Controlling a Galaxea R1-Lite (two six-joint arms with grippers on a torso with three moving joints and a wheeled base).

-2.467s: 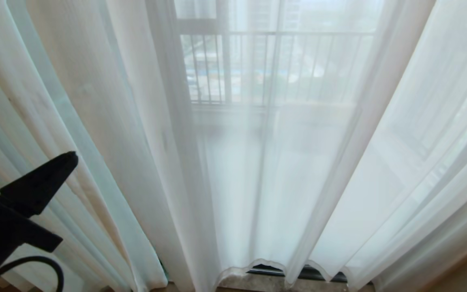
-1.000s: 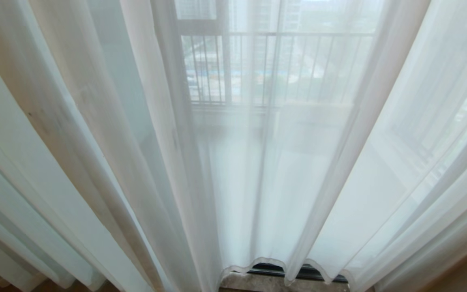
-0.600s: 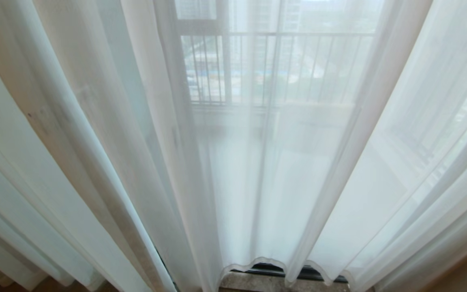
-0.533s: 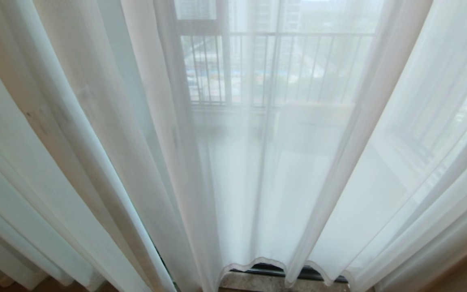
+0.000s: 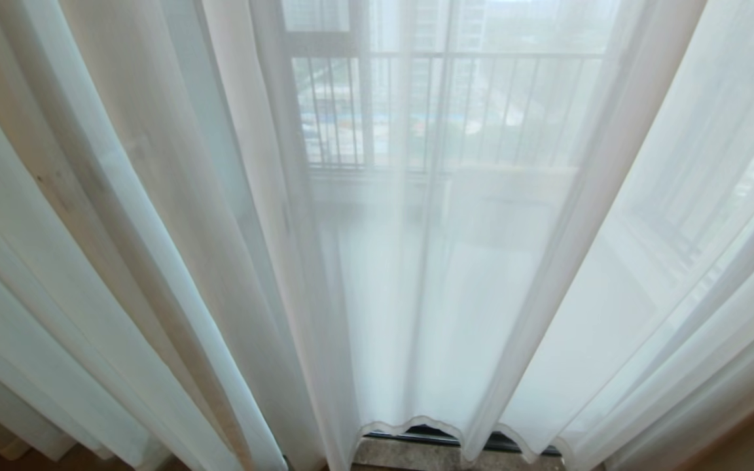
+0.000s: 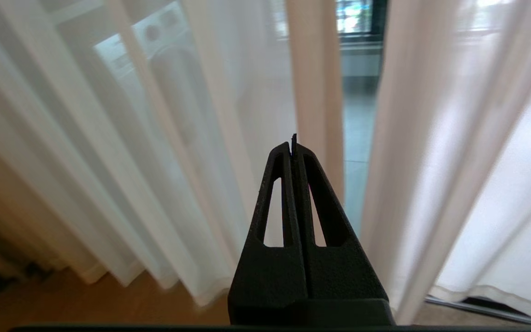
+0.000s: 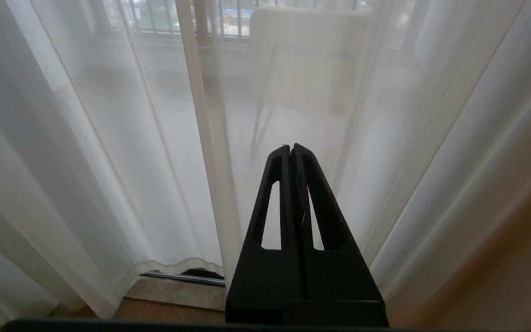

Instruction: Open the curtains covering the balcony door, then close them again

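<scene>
Curtains (image 5: 416, 261) drawn across balcony door (image 5: 364, 98). Left gripper (image 6: 292, 146) and right gripper (image 7: 291, 150) pinched closed, empty — risk: bare tips snagging sheer pleats, or slipping off them.

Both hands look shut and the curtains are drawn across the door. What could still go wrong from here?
The left hand sits close to the curtains, shut on nothing; a swing could snag a pleat. In the left wrist view a gap shows between panels, so closure may be incomplete. The right hand also faces the sheer fabric.
</scene>
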